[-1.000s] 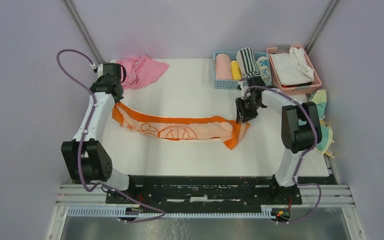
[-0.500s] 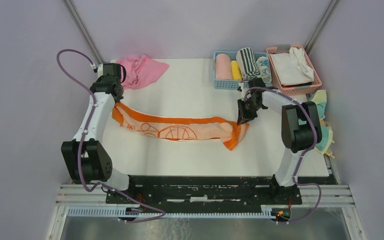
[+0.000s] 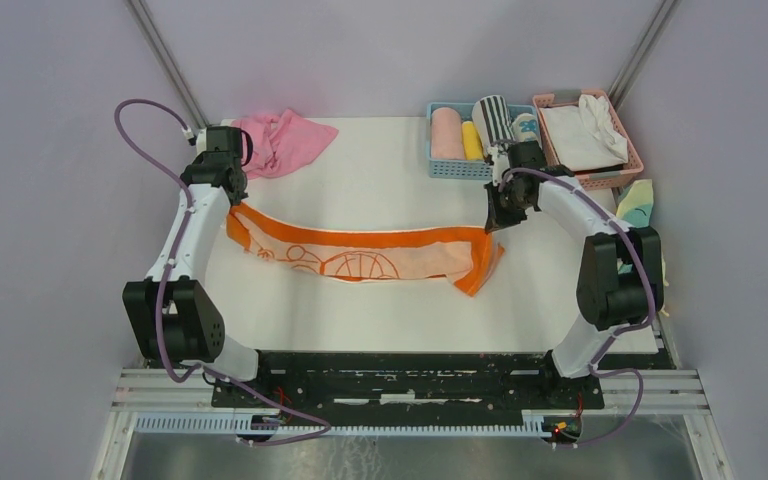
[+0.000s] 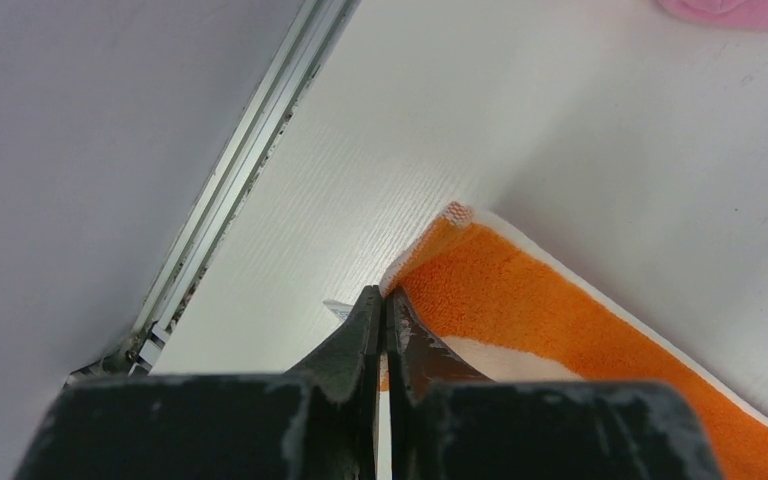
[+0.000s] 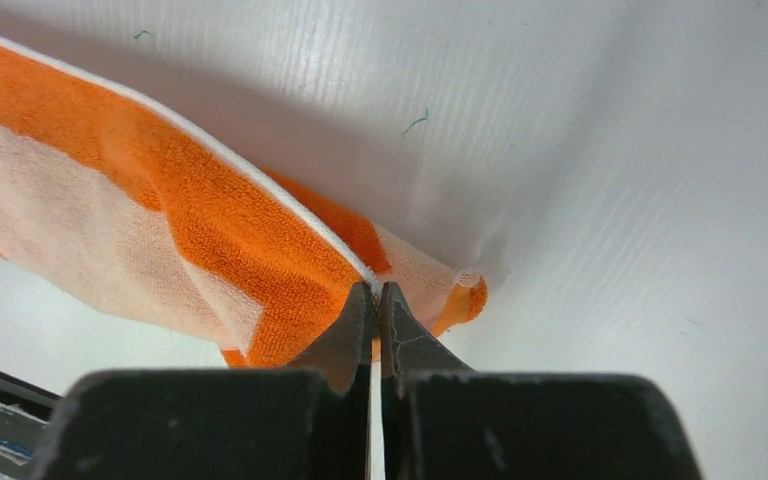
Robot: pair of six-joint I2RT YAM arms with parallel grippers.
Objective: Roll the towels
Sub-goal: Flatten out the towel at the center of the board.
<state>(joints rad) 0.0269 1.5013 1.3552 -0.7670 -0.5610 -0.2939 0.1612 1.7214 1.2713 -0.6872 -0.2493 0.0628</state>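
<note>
Orange towel [image 3: 360,255] lies stretched in a long band across the worktop [image 3: 380,190], nearer to me than the blue basket [image 3: 455,171] and mostly left of it. Far left of the basket, my left hand [image 4: 381,295] is clenched on the towel's left corner. A pink cloth [image 3: 280,140] sits crumpled left of the basket. Just in front of the basket, my right hand [image 5: 375,290] pinches the towel's right edge. Rolled towels [image 3: 447,133] stand inside the basket.
</note>
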